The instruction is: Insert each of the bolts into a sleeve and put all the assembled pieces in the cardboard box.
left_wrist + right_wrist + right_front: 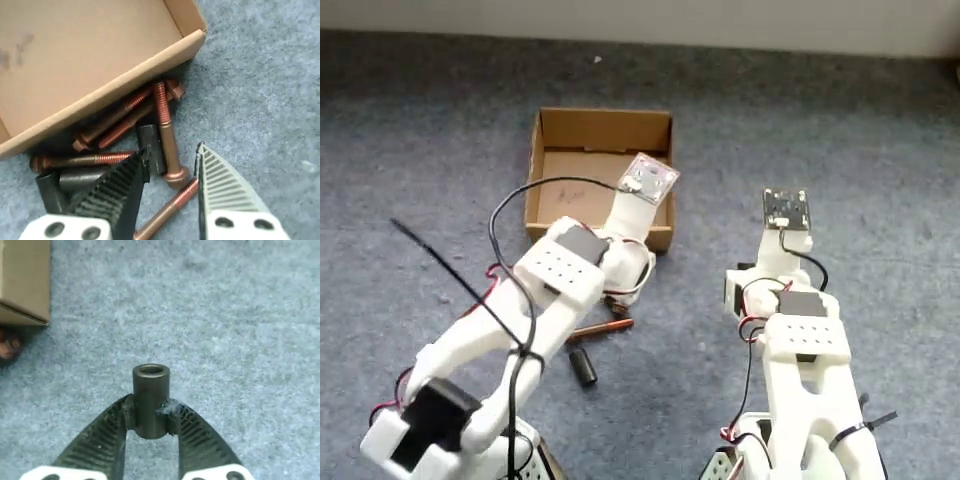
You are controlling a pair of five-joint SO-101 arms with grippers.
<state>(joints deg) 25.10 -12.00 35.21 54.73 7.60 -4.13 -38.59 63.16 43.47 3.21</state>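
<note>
We are looking down on a grey carpet (880,150) that is covering the whole work surface. The left arm (560,270) is stretching across the near right corner of the cardboard box (602,118), hiding part of its front wall, and a black cable (498,225) is looping over that arm. The right arm (805,340) is standing well apart from the box, over bare carpet. The box is sitting open-topped on the carpet.

The left gripper (172,152) is hanging over a pile just outside the box wall, its jaws partly spread and clamping nothing. The right gripper (150,407) is pinching a dark sleeve (150,387) upright with the bore facing up, its jaws pressing against the sleeve's sides.

Copper bolts (162,120) are lying crossed against the box wall, one of them showing in the gap between the left jaws. Loose sleeves (152,145) are lying among the bolts, crowding them, and a lone sleeve (583,365) is lying on the carpet beside the left arm.
</note>
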